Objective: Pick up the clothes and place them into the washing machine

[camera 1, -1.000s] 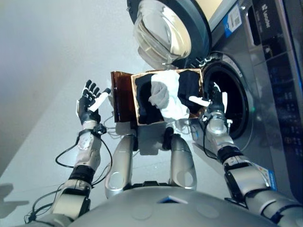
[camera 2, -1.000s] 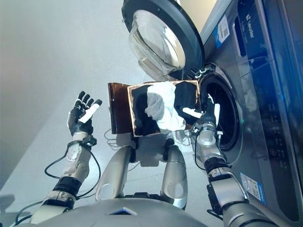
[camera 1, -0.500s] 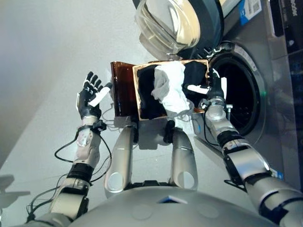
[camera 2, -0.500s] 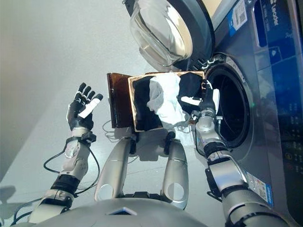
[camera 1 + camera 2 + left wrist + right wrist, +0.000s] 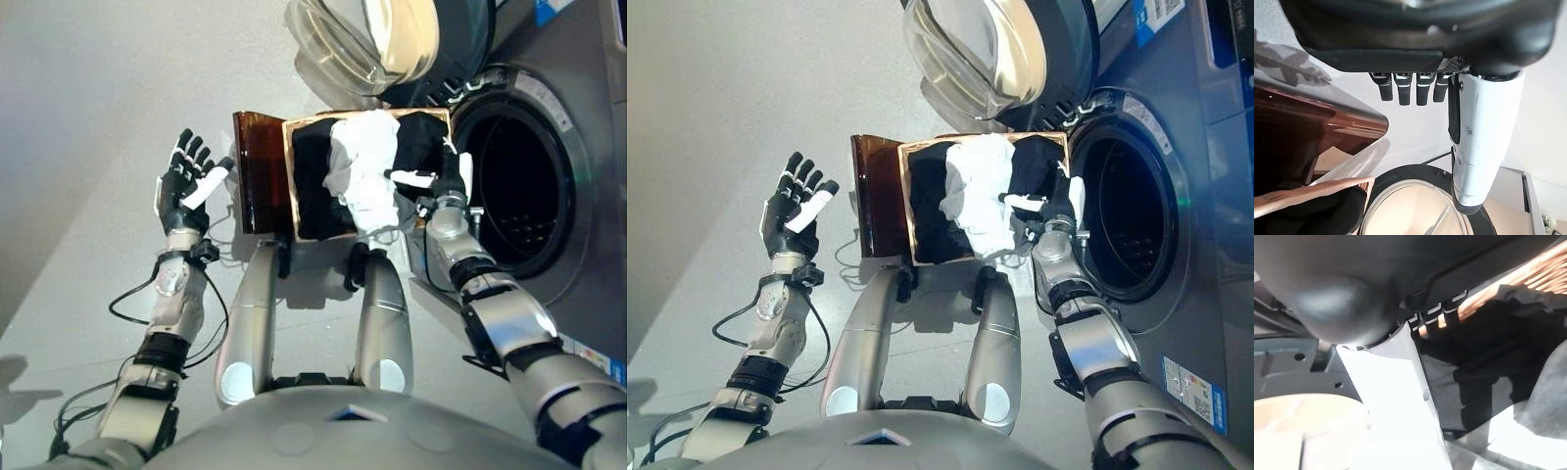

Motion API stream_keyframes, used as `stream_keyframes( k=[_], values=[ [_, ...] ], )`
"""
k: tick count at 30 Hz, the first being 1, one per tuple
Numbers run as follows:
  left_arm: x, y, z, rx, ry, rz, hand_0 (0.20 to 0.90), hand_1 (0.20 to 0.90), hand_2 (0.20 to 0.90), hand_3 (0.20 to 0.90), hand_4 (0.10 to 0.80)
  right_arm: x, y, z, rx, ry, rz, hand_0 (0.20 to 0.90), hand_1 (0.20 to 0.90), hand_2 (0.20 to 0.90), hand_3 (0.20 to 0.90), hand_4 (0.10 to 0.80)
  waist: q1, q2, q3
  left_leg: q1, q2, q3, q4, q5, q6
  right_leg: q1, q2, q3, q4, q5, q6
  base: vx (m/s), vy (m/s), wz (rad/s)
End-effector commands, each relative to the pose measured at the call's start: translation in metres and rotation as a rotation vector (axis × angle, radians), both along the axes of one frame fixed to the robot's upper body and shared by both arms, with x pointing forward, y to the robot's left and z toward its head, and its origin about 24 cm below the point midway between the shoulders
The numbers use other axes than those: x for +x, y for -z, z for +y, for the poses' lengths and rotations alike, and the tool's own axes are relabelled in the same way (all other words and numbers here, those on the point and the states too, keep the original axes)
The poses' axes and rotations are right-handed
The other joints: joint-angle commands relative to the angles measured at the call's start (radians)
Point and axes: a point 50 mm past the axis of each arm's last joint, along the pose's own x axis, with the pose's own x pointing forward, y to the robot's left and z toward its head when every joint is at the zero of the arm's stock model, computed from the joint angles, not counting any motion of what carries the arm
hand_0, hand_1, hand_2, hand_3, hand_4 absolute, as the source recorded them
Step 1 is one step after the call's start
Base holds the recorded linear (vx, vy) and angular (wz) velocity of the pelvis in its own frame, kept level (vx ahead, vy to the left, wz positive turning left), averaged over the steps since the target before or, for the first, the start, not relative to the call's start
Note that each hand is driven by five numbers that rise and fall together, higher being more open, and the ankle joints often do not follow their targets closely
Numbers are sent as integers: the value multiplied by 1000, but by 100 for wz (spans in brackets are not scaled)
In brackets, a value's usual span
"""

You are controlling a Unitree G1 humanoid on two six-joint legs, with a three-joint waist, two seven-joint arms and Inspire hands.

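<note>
While the washing machine (image 5: 549, 166) stands w/ door (image 5: 392, 44) open, clothes (image 5: 367, 176) lie in a brown basket (image 5: 257, 176) beside it; right hand (image 5: 446, 186) at basket's edge, grip indeterminate; left hand (image 5: 186, 191) spread, empty.

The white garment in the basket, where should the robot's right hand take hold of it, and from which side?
Probably the bunched middle of the white garment, where it heaps highest above the dark clothes. Come from the washer side, where the right hand is at the brown basket's rim. The left hand is open, clear of the basket.
</note>
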Motion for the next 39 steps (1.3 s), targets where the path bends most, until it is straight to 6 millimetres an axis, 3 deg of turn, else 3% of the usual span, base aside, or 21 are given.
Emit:
stream_keyframes(
  k=[1, 23, 29, 39],
  values=[
    [1, -33, 4, 22, 14, -183, 900, 900, 900, 900, 800, 7, -27, -30, -125, 52, -67, 900, 900, 900, 900, 800, 11, 14, -36, 66, 1, 9, 136, -195, -42, -23, 15, 55, -49, 158, -39, -4, 7, 4],
    [-1, -25, 1, 1, 40, -147, 900, 900, 900, 900, 800, 1, -40, -70, -257, 148, 10, 900, 900, 900, 900, 800, 27, 40, -49, 42, -6, 20, 156, -206, -19, -49, 13, 54, -29, 146, -43, -1, 5, -2],
    [-1, -25, 1, -12, 31, -147, 900, 900, 900, 900, 800, 0, -41, -74, -247, 166, 10, 900, 900, 900, 900, 800, 35, 50, -49, 38, -7, 18, 161, -205, -17, -54, 12, 53, -16, 141, -40, 8, -9, 1],
    [2, -30, -6, -25, 44, -168, 900, 900, 900, 900, 800, 4, -39, -62, -187, 155, -17, 900, 900, 900, 900, 800, 36, 48, -43, 9, 2, 14, 272, -269, -10, -77, 8, 65, 94, 74, -55, 23, -17, 4]
  ],
)
